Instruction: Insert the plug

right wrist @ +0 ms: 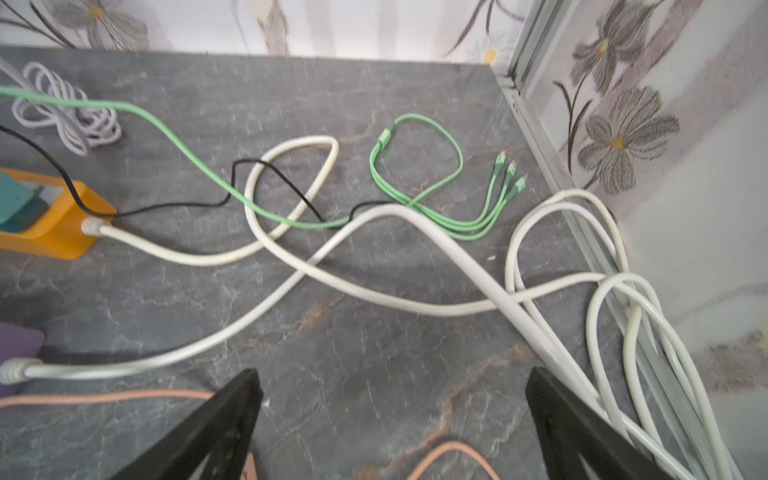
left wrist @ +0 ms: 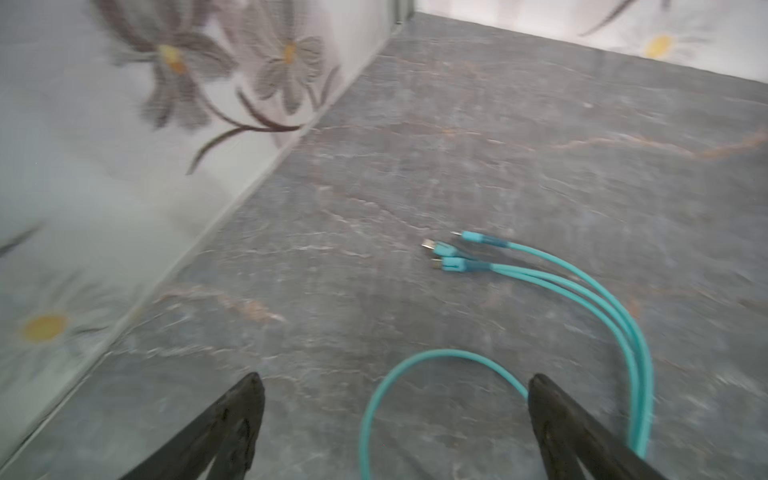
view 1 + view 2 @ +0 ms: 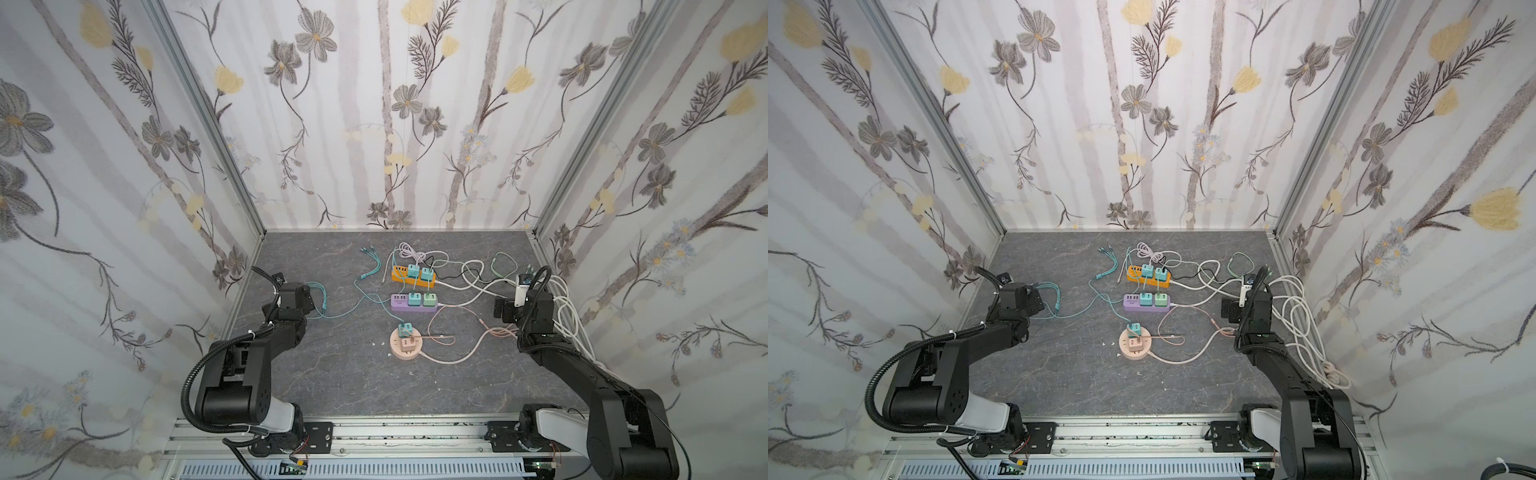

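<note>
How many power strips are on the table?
3: an orange strip farthest back, a purple strip in the middle, a round pink one in front. None seems hidden.

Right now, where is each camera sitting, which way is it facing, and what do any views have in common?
Top views: high above the front edge, looking down onto the table; the left arm and right arm show.
Left wrist: faces the back-left corner over a teal cable; the open left gripper shows.
Right wrist: faces the back-right corner over white cords, a green cable and an orange power strip; the open right gripper shows.
Shared: that strip also appears in both top views.
</note>
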Controlling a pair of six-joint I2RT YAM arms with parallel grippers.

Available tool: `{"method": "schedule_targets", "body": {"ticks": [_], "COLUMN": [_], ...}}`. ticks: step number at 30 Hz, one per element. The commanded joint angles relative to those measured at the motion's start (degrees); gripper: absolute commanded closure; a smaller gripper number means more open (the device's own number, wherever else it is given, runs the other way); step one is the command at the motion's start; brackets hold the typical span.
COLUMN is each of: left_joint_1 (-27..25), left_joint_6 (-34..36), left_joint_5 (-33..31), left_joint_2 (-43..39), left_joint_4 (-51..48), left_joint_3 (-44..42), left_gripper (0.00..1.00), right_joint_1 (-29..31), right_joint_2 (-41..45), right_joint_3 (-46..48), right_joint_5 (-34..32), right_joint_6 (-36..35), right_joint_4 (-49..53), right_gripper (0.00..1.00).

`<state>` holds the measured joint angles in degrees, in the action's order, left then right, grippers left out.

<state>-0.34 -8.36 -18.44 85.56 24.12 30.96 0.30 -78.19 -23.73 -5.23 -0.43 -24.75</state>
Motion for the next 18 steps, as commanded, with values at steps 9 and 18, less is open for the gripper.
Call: {"method": "schedule_targets", "body": {"ticks": [9,18], "left_joint_1": [-1.86,-1.77], "left_joint_6": [5.63,6.11], "left_joint_5": [4.90,4.97], "left_joint_2": [3.87,4.48], "left_joint_4": [27.94,29.62], "left_joint_3": [-9.17,-9.41], "left_gripper": [0.00,0.00], "right_joint_1": [-0.93,-0.91], "right_joint_2": [-8.38,-8.51], "right_joint_3": [1.80,1.88], "right_joint_5": [0.88,0.88], "right_joint_6": [2.54,2.36], "right_joint_4": [-24.22,-24.47], "right_gripper": [0.01,0.01]}}
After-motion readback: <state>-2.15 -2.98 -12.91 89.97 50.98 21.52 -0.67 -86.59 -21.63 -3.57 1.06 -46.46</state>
